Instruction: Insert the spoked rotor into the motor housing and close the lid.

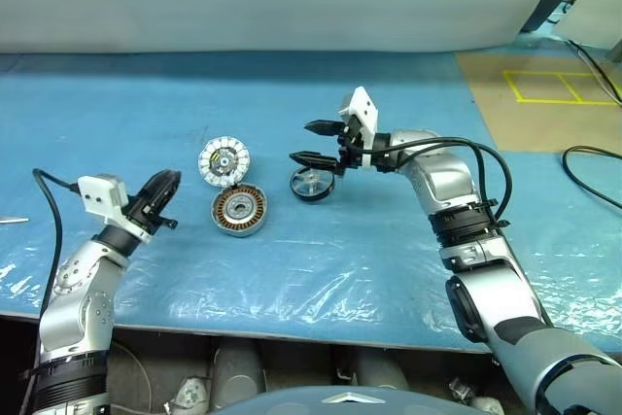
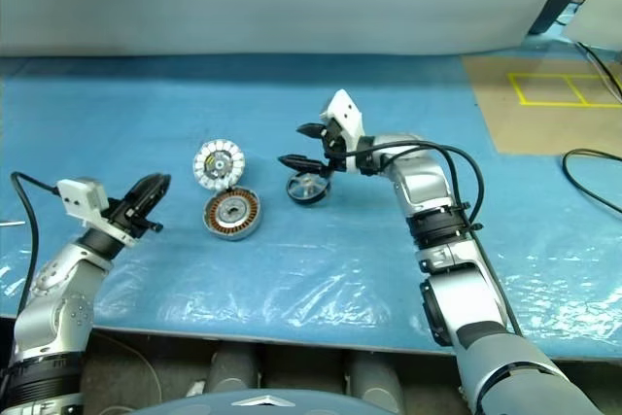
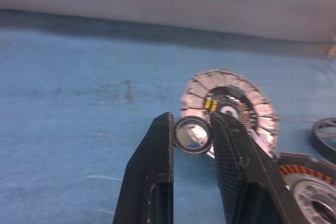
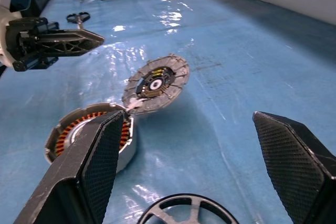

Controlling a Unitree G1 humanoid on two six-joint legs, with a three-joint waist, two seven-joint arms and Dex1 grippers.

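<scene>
Blue plastic-covered table (image 1: 389, 269) carries all parts. Right gripper (image 1: 309, 142) – black fingers spread wide, holding nothing – hovers just above spoked silver-grey metal rotor (image 1: 312, 183), which lies flat on table. Left gripper (image 3: 192, 132) off table's left part, fingers nearly together, pinching small dark metal ring (image 3: 193, 135). Round grey motor housing with copper-brown windings (image 1: 239, 211) sits open, touching white segmented lid disc (image 1: 224, 161) just behind it – rotor just beside housing, to right.

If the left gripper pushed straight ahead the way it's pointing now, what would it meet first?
Probably the lid: the left gripper, pinching a small ring, aims right at it, with the motor housing just beside. Depth is uncertain.
</scene>
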